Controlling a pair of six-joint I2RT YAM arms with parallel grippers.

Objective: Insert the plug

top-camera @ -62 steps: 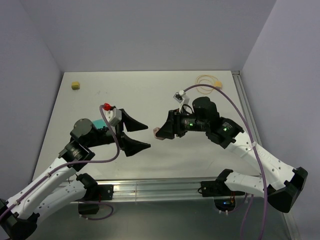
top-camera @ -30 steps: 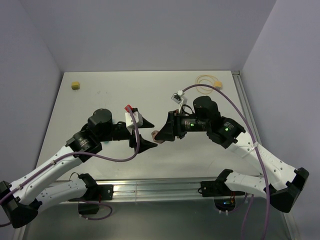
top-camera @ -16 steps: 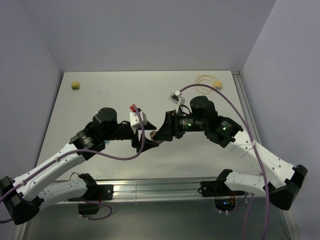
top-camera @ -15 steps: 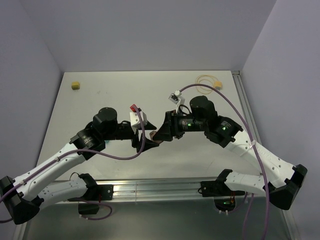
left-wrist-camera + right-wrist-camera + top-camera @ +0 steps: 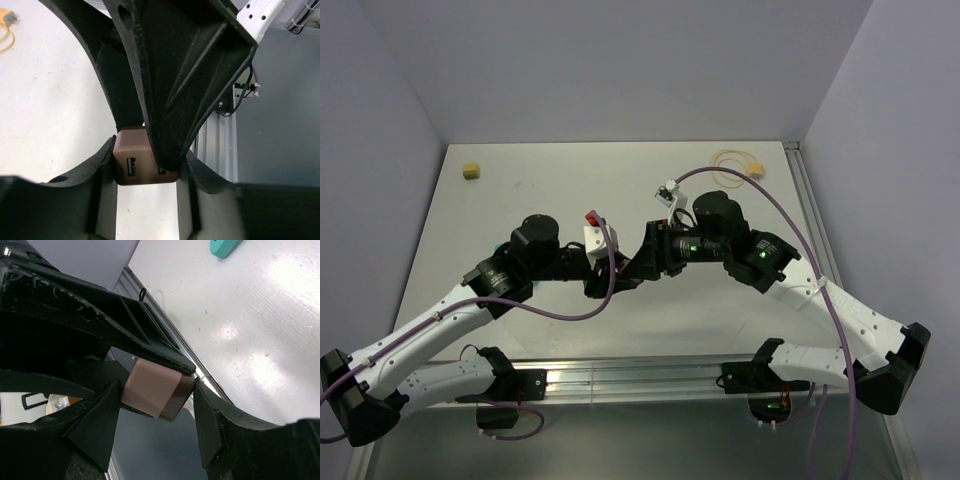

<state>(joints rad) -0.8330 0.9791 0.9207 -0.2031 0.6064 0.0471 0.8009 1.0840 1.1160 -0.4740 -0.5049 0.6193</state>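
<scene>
The plug, a small brown block (image 5: 145, 165) with two USB sockets in its face, hangs above the table's middle, also seen as the brown block (image 5: 152, 387) in the right wrist view. My right gripper (image 5: 638, 268) is shut on it. My left gripper (image 5: 612, 272) meets it head-on, and its fingers (image 5: 107, 165) press the block's other two sides. The socket (image 5: 756, 170), a small yellow connector on a pale-yellow looped cable (image 5: 730, 160), lies untouched at the back right of the table, far from both grippers.
A yellow cube (image 5: 471, 170) sits at the back left. A teal block (image 5: 222, 247) lies on the table behind my left arm. A metal rail (image 5: 640, 375) runs along the near edge. Purple cables (image 5: 790, 215) arc over both arms.
My left arm has swung right to the right gripper, and its jaws have closed around the brown block held there. The right gripper has edged slightly left.
</scene>
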